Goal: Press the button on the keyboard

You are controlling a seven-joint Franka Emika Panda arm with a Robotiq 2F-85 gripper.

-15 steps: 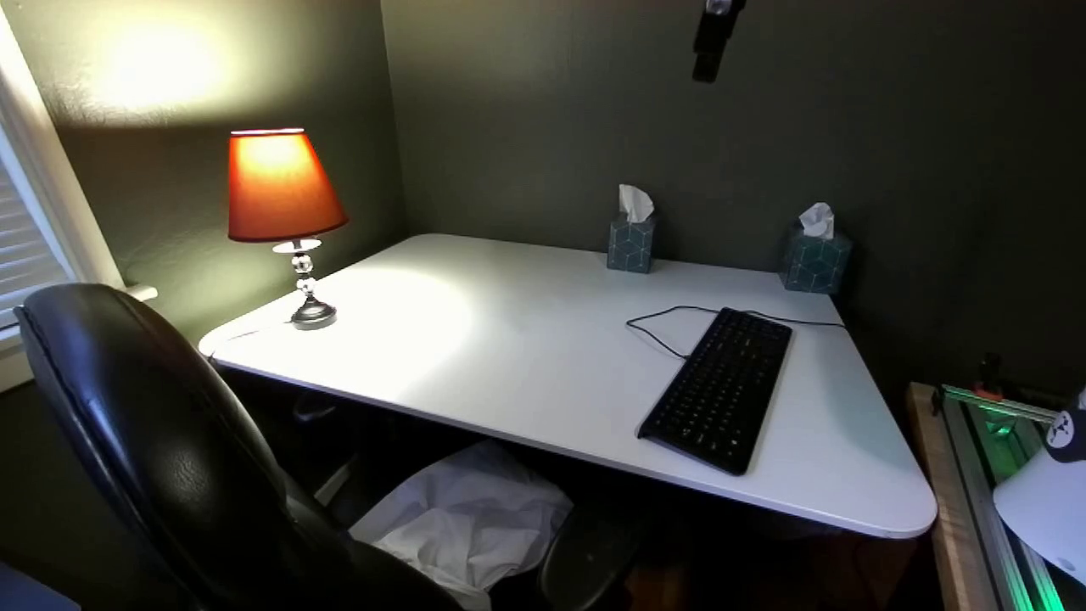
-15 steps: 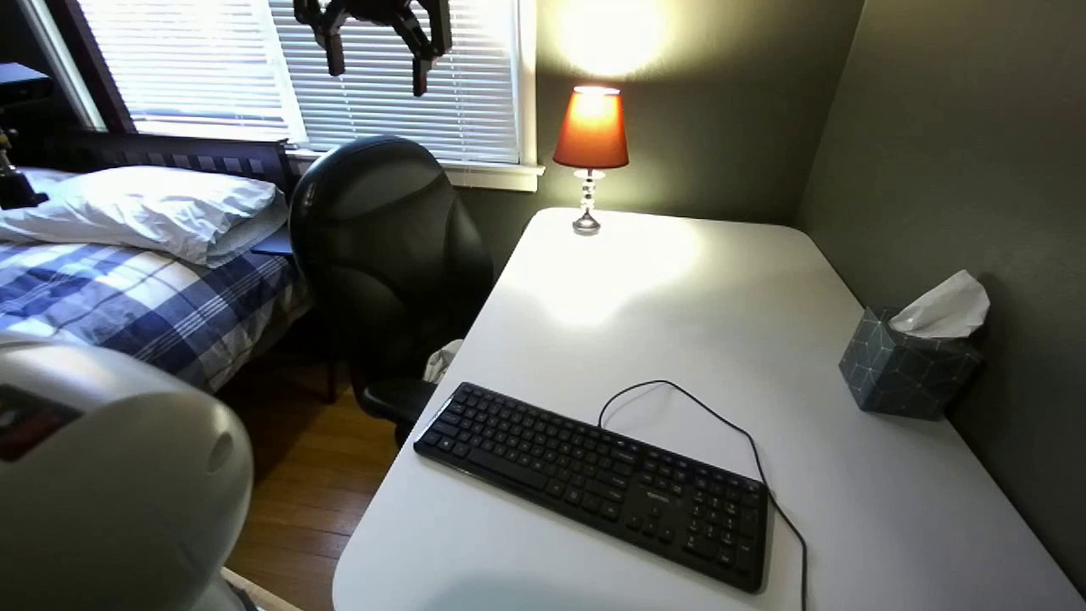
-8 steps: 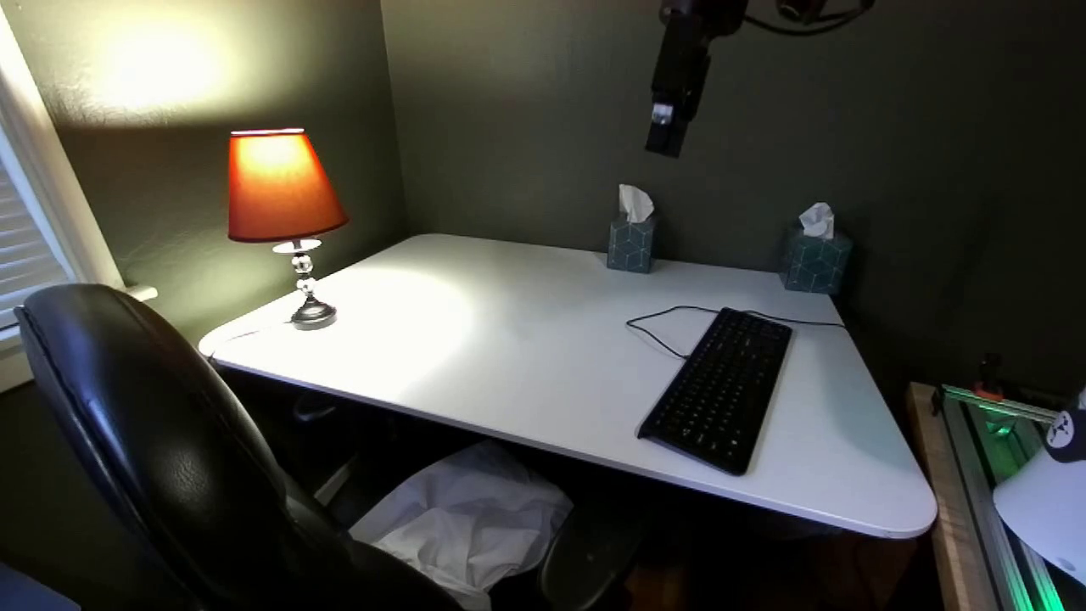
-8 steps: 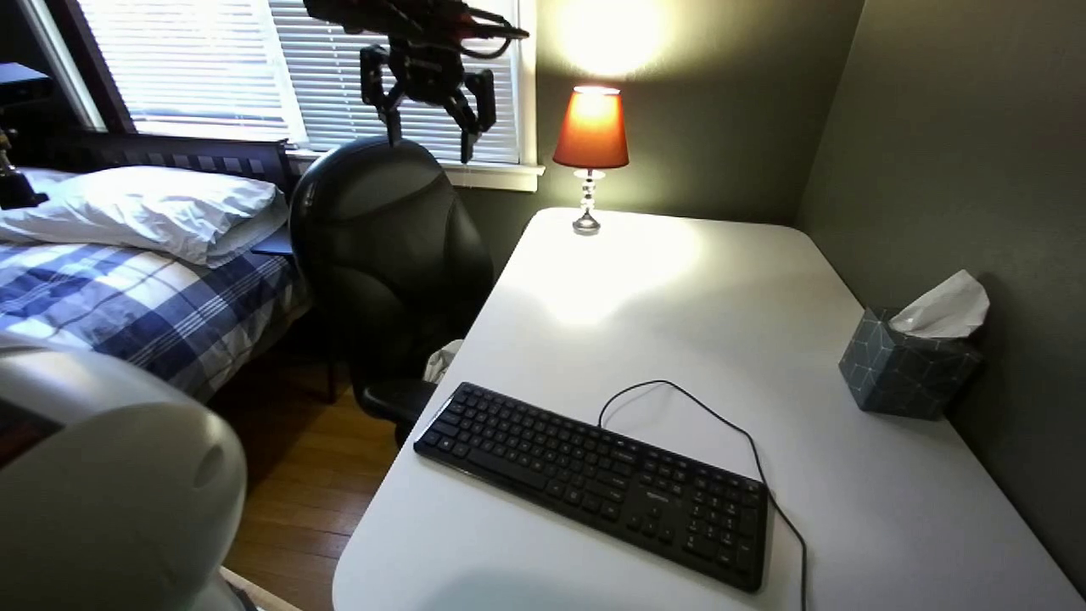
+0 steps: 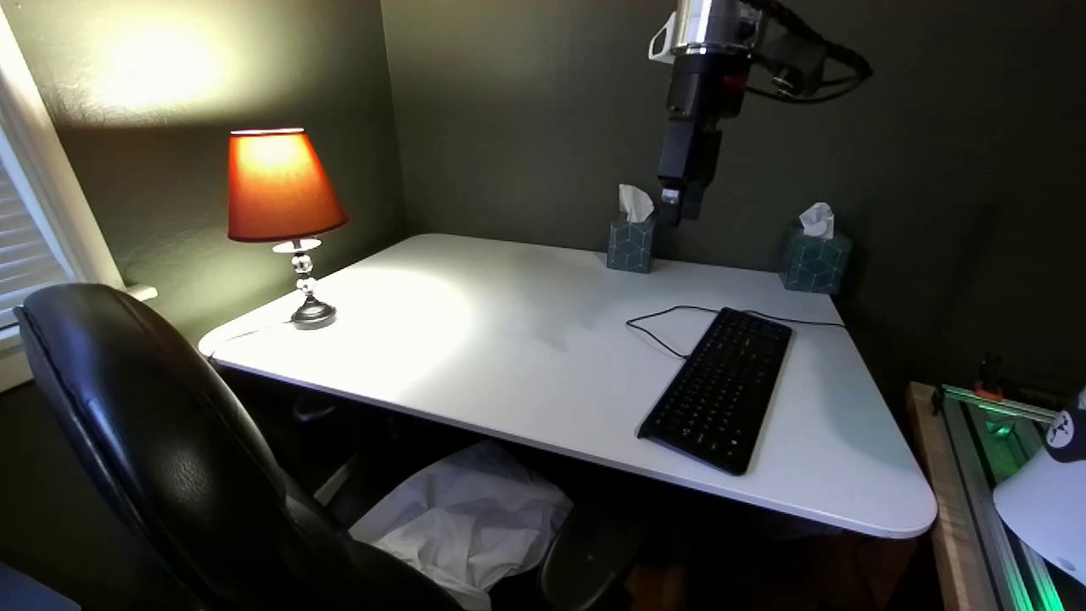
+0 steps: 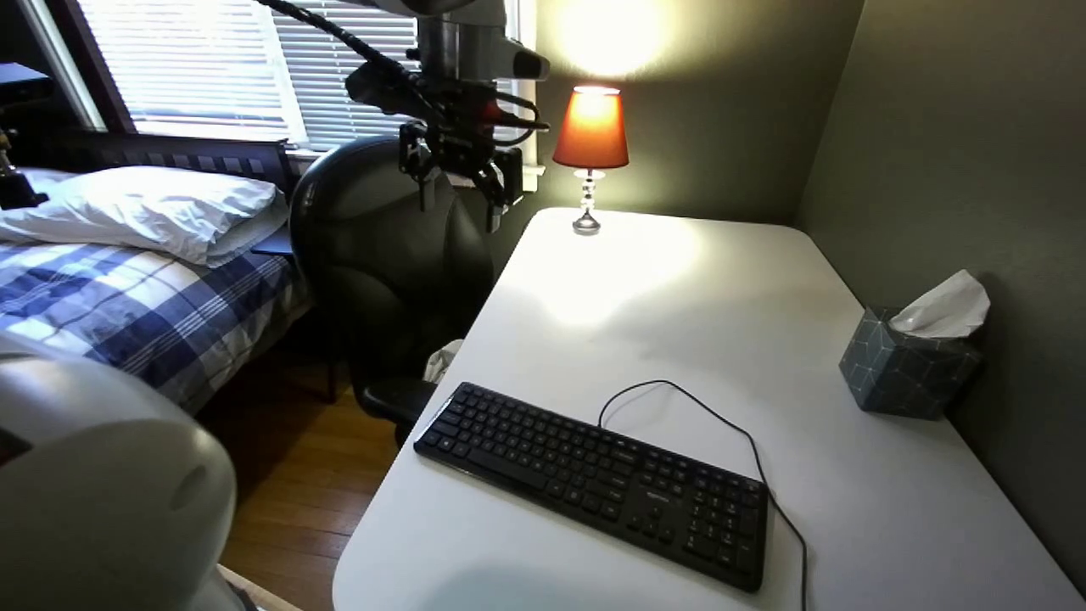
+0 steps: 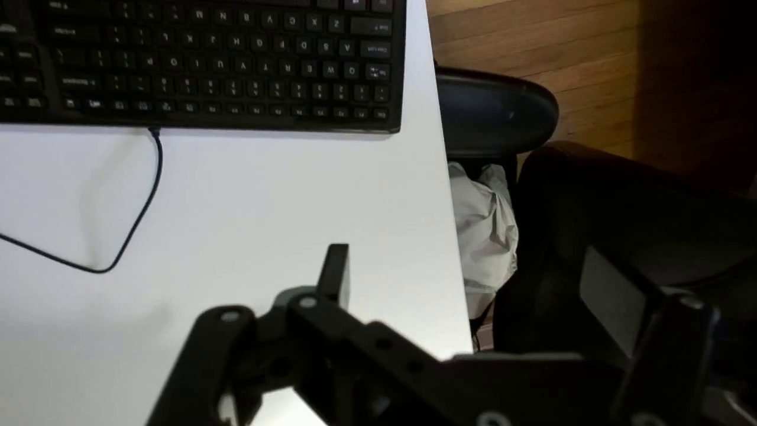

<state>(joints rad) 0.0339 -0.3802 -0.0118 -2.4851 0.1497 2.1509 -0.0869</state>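
In the wrist view, a black keyboard (image 7: 222, 71) lies on a white bench (image 7: 266, 195) at ten o'clock, spread fingers (image 7: 334, 272) at five

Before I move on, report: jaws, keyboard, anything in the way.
Jaws open, nothing held, higher than the white desk. Full-size black computer keyboard lies there, jaws not touching it. Nothing seen in the way; cable loops beside, not across.
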